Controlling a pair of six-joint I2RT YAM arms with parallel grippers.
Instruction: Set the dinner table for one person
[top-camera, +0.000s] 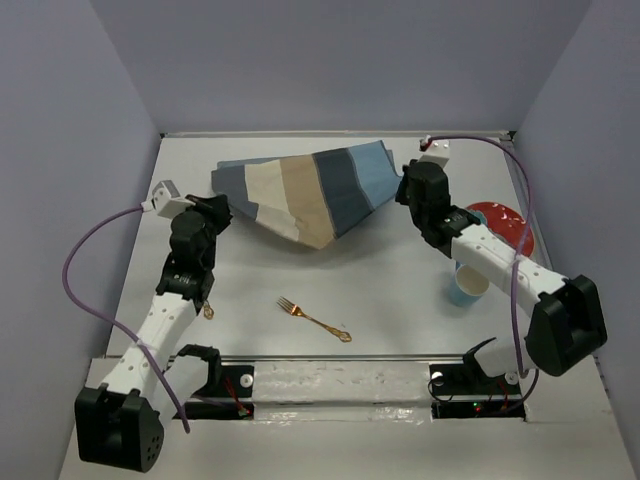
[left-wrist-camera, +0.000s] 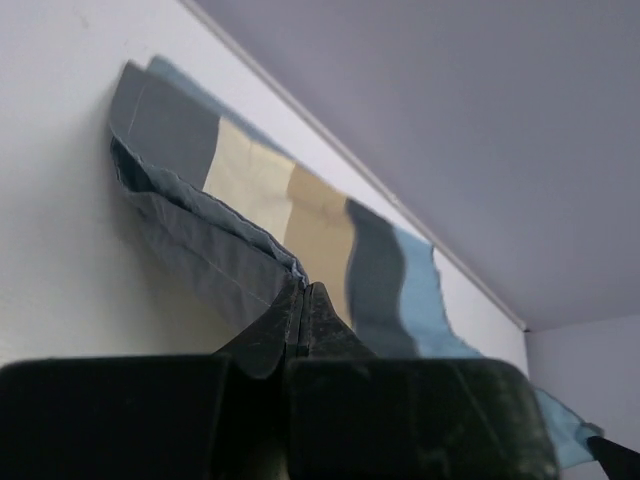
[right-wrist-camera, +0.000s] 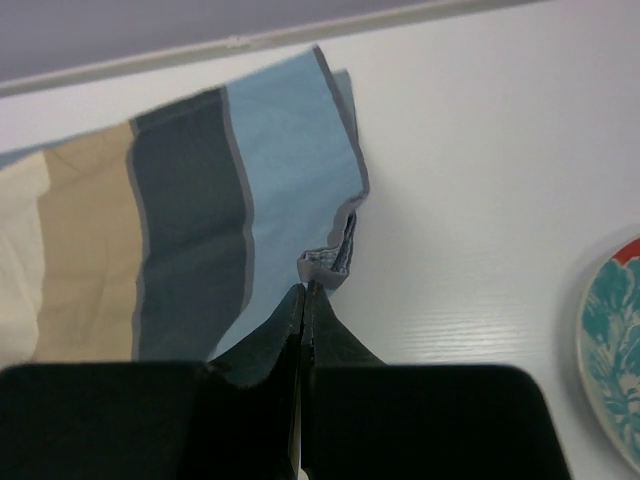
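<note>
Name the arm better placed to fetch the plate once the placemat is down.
Right, probably: the plate lies beside the right pincer; the left pincer grips the placemat at its other end.

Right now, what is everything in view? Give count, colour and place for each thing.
placemat: one, striped blue, beige and grey, rumpled at the far middle of the table
fork: one, gold, lying flat near the middle
plate: one, red rim with teal pattern, right side, partly behind the right arm
cup: one, pale blue, right side, nearer than the plate
dinner table: one, white, under everything
left gripper: one, black, shut on the placemat's left end
right gripper: one, black, shut on its right end
</note>
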